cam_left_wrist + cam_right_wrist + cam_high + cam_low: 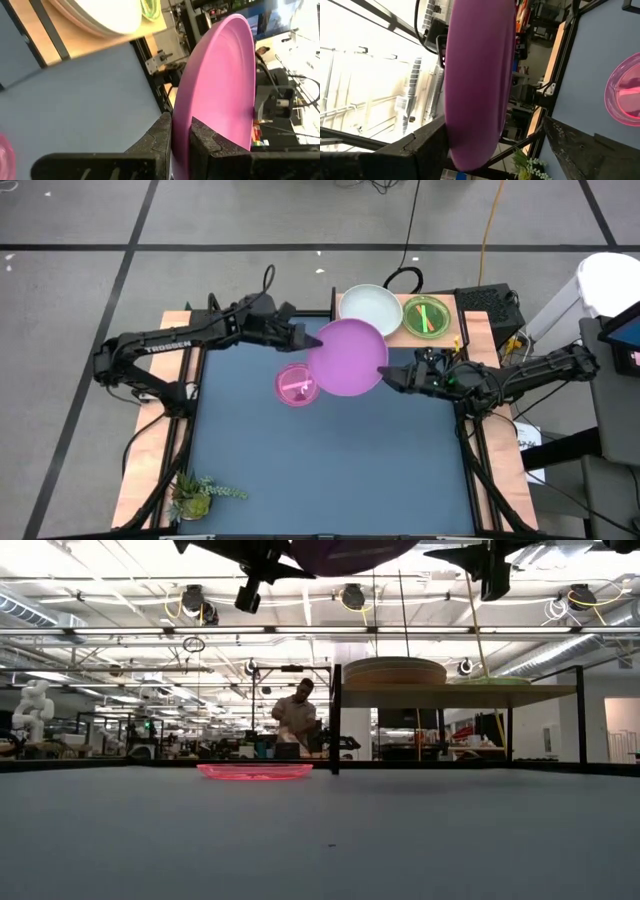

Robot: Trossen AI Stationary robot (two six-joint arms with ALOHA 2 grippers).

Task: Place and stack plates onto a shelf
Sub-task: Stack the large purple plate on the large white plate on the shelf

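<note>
A purple plate (348, 357) hangs in the air above the table, between both arms and just short of the shelf (397, 332). My left gripper (181, 122) is shut on its left rim. My right gripper (495, 125) is open at the plate's right rim, with one finger on each side of it; I cannot tell if either touches. On the shelf sits a stack topped by a white plate (370, 308), with a green plate (427, 315) beside it. A small translucent pink plate (297, 385) lies flat on the blue table below the purple one. My left gripper pinches the purple plate's rim (186, 107) between its two fingers. It comes in roughly level from the table's left. The plate is lifted clear of the table and lies about flat, its underside partly seen at the top of the low view (345, 550).
The shelf board (460, 693) stands raised on black uprights (335, 720) at the table's far edge. A small potted plant (195, 495) sits at the near left corner. Wooden side rails run along the table's left and right. A person (297, 725) stands far behind the table.
</note>
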